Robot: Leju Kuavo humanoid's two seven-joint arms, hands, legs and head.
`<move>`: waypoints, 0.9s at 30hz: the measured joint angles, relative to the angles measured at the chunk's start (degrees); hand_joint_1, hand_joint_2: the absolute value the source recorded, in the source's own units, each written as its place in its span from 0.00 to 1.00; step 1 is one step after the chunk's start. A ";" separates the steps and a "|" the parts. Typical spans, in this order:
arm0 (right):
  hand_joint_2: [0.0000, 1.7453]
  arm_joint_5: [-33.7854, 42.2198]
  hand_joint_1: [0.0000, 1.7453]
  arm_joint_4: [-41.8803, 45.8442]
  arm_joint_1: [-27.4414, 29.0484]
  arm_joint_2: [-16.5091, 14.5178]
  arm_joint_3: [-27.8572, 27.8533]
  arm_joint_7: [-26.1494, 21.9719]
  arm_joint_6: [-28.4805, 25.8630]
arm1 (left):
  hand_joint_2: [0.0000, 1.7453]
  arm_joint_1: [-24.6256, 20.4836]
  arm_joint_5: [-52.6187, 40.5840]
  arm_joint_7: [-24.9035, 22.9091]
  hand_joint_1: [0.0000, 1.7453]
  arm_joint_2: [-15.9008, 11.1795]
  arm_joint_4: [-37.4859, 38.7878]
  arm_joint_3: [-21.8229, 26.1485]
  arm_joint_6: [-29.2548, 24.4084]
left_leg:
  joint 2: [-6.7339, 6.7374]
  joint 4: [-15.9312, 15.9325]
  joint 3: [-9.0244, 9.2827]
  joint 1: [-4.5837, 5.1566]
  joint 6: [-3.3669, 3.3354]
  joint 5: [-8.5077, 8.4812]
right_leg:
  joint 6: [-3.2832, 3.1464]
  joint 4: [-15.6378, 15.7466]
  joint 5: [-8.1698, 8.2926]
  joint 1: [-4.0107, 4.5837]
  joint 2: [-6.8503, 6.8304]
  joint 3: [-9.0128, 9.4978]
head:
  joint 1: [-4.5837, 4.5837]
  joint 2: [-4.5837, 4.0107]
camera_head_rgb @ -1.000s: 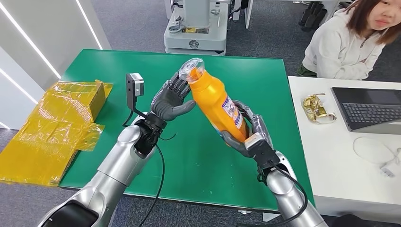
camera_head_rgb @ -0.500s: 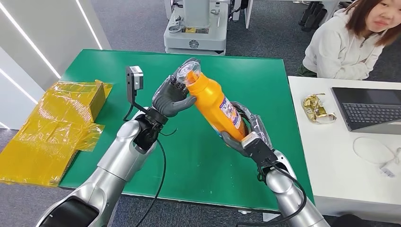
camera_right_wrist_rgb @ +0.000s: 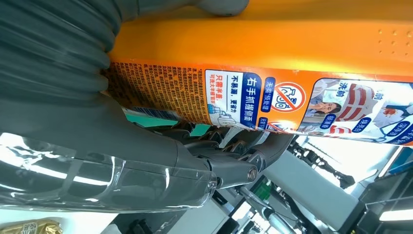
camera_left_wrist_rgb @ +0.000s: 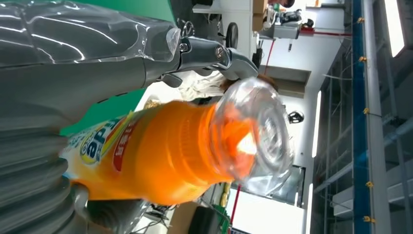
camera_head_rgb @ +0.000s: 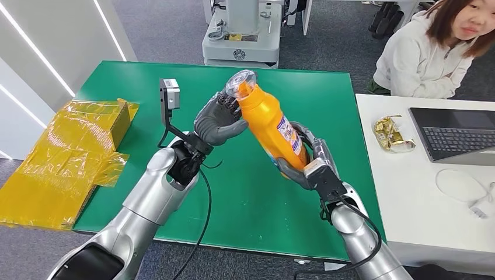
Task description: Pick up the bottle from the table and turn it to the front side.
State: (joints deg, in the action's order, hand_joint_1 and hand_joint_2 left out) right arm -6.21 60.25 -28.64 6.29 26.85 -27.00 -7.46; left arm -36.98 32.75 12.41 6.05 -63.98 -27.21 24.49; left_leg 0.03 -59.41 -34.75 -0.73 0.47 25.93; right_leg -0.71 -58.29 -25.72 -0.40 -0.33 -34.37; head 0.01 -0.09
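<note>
The orange bottle (camera_head_rgb: pixel 269 125) was up in the air above the green table (camera_head_rgb: pixel 117 81), not touching it. It leaned, with its clear cap (camera_head_rgb: pixel 239 83) at the top and tipped toward the robot's left side. A label with blue, white and red print (camera_head_rgb: pixel 289 137) showed on the side that faced the robot's right (the right wrist view showed small print and little pictures on it).

The right hand (camera_head_rgb: pixel 303 160) held the bottom part of the bottle, with its fingers wrapped around the back and its thumb in front. The left hand (camera_head_rgb: pixel 217 121) was at the bottle's neck, just under the cap. Its fingers were open and its thumb pressed on the orange shoulder of the bottle.

Over the left edge of the table lay a yellow shiny wrapped box. To the right stood a white desk (camera_head_rgb: pixel 420 198) with a laptop (camera_head_rgb: pixel 455 131), a gold crumpled wrapper (camera_head_rgb: pixel 392 133) and a white cable (camera_head_rgb: pixel 467 189). A person in a white top (camera_head_rgb: pixel 420 58) sat behind that desk. A white machine (camera_head_rgb: pixel 242 35) stood past the far end of the table.
</note>
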 joint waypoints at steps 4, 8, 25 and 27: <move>1.00 0.74 1.00 0.07 -0.85 -0.05 0.48 0.23 -0.27 | 1.00 0.03 -0.88 0.49 0.00 0.83 -0.10 -1.21 -1.37 | -0.01 0.00 -0.01 0.00 0.00 0.00 | 0.00 0.00 0.00 0.00 0.00 0.00 | 0.00 0.00; 1.00 0.57 1.00 0.25 -1.79 -0.30 1.27 0.98 -0.25 | 1.00 0.02 -1.30 0.80 0.00 1.50 -0.10 -1.78 -1.85 | 0.00 0.00 -0.01 0.00 0.00 0.00 | 0.00 -0.01 0.00 0.00 0.00 0.00 | 0.01 0.00; 1.00 -0.94 1.00 -1.91 -5.73 -2.63 3.79 2.91 0.73 | 1.00 -1.51 -1.69 1.29 0.97 2.35 0.83 -1.93 -4.37 | 0.00 0.00 0.00 0.00 0.01 -0.01 | 0.00 -0.02 0.00 0.00 0.00 -0.01 | 0.01 0.00; 1.00 -1.43 1.00 -2.31 -6.02 -3.03 3.87 3.30 0.71 | 1.00 -1.95 -1.32 1.27 1.00 2.30 1.34 -1.92 -4.56 | 0.00 0.00 0.00 -0.01 0.01 -0.01 | 0.00 -0.02 0.00 0.00 0.00 0.00 | 0.01 0.00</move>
State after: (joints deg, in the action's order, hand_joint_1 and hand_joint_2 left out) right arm -7.64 57.94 -34.66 3.27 30.72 -23.70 -6.75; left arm -38.93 31.43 13.68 8.36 -62.64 -29.13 19.93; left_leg 0.03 -59.41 -34.75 -0.73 0.48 25.92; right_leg -0.71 -58.31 -25.72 -0.40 -0.33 -34.38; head 0.02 -0.09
